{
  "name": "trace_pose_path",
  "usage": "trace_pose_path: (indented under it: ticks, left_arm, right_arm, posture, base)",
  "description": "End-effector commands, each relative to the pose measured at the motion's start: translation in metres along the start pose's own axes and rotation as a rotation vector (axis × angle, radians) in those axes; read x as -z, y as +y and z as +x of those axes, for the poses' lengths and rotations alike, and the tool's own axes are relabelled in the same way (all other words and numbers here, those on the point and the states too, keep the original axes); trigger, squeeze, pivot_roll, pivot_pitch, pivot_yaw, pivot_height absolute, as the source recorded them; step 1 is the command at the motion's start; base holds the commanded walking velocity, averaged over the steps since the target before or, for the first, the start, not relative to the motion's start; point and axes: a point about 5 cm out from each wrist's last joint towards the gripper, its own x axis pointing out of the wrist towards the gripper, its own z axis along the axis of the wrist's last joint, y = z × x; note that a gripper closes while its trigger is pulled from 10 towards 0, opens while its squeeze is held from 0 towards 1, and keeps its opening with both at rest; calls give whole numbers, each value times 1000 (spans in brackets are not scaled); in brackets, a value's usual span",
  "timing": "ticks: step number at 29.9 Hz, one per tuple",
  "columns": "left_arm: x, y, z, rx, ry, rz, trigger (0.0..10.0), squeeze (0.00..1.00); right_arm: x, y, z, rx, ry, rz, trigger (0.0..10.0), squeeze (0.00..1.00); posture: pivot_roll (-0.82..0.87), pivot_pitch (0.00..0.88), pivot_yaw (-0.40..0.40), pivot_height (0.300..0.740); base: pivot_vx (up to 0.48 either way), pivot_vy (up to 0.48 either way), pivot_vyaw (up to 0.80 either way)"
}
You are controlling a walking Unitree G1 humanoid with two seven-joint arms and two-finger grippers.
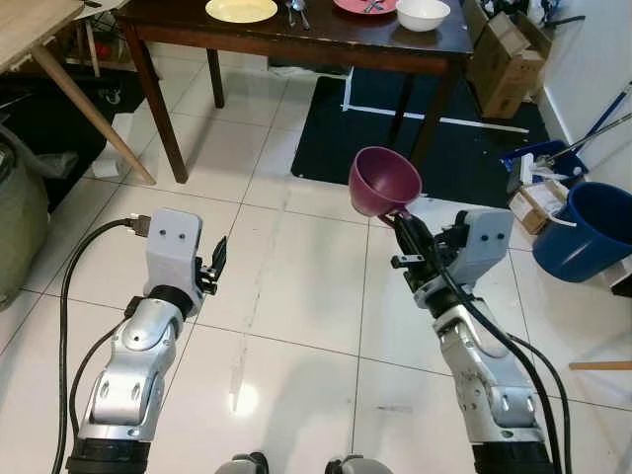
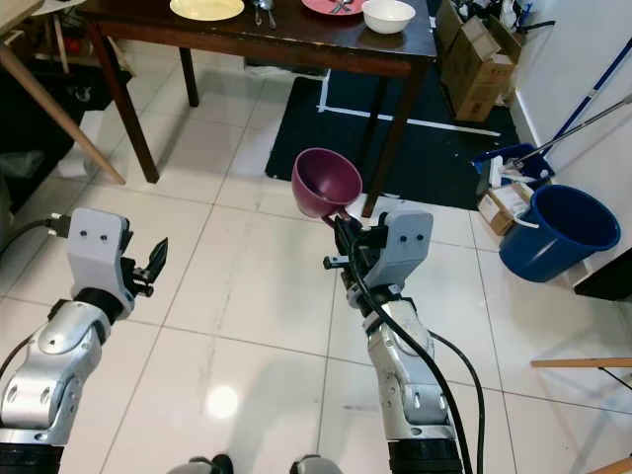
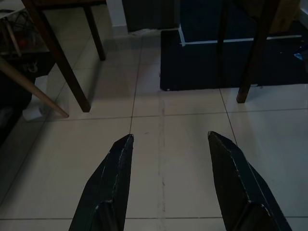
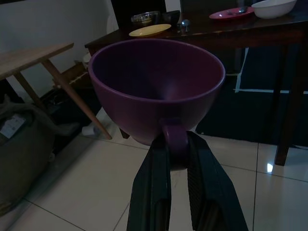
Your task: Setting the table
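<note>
Right hand (image 1: 399,219) clamped on purple cup (image 1: 384,181) by its handle, held above the floor, near side of the surface (image 1: 326,39). Left hand (image 1: 216,259) spread open, low at left.

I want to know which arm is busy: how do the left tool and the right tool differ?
The right tool is shut on the handle of a purple cup, held up over the floor; the left tool holds nothing. The right tool's fingers pinch close together; the left tool's fingers stand apart. Both point toward the dark table.
</note>
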Motion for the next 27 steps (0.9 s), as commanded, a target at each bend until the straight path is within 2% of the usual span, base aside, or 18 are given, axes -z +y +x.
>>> trace_pose_path:
  ticks: [1, 10, 16, 23, 27]
  left_arm:
    - [10, -1, -2, -4, 35, 3, 10000, 0]
    - [7, -3, 1, 6, 21, -4, 10000, 0]
    - [2, -6, 1, 27, 3, -59, 10000, 0]
    - [-1, -6, 4, 34, -9, -20, 10000, 0]
    - [-3, -4, 5, 27, -21, -38, 10000, 0]
  right_arm:
    - [0, 1, -3, -6, 2, -4, 10000, 0]
    - [-2, -1, -1, 3, -5, 4, 10000, 0]
    - [-2, -2, 0, 8, -8, 9, 10000, 0]
    - [-2, -3, 2, 12, -10, 13, 10000, 0]
    - [-2, -2, 2, 10, -16, 23, 10000, 0]
  posture:
    - [-117, 44, 27, 740]
    - [-121, 46, 32, 740]
    - [-119, 40, 33, 740]
    - [-113, 41, 33, 740]
    - [-110, 37, 31, 740]
  base:
    - [0, 0, 0]
    - [0, 0, 0]
    - [0, 0, 0]
    - [0, 0, 0]
    - [0, 0, 0]
